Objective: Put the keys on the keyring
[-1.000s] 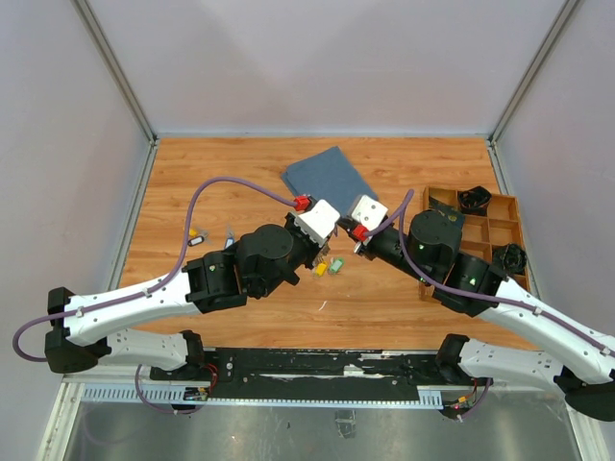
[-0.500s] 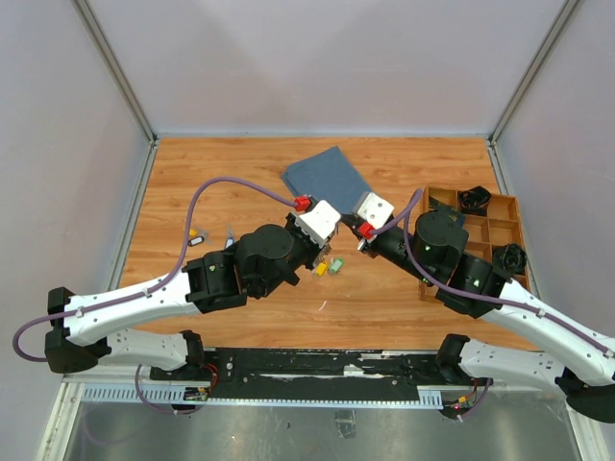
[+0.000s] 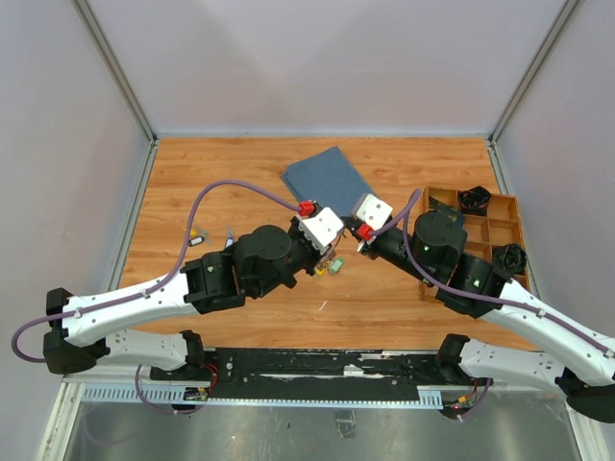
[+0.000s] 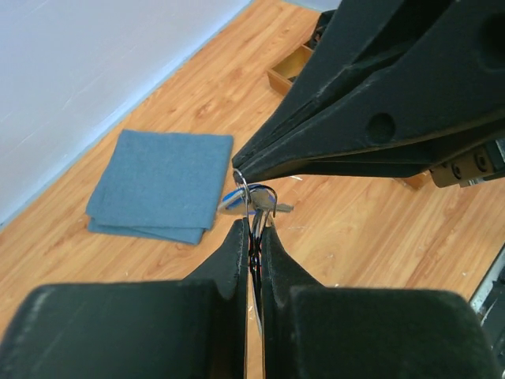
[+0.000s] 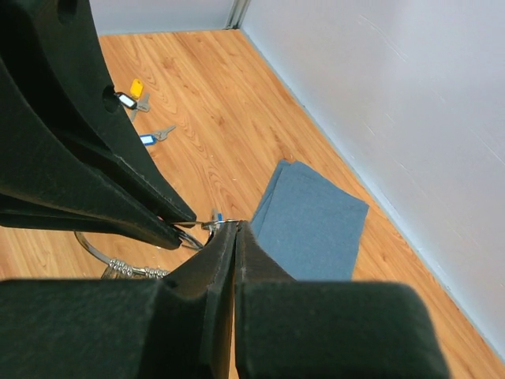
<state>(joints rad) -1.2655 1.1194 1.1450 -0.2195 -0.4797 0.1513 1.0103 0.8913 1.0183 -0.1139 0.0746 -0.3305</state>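
Observation:
My left gripper (image 3: 333,252) (image 4: 254,225) is shut on the thin silver keyring (image 4: 255,197), held edge-on above the table. My right gripper (image 3: 352,240) (image 5: 233,226) is shut on the thin wire of the ring. The ring (image 5: 188,238) and its beaded chain (image 5: 134,269) also show in the right wrist view. A green-tagged key (image 3: 335,266) and a yellow-tagged key (image 3: 318,271) lie under the grippers. More keys lie far left: yellow tag (image 5: 136,87), dark tag (image 5: 126,100), blue tag (image 5: 147,140).
A folded blue cloth (image 3: 329,178) lies behind the grippers. A wooden compartment tray (image 3: 500,233) with black items stands at the right. White walls enclose the wooden table.
The left gripper has closed in on the right one slightly; the left wrist has shifted a little right.

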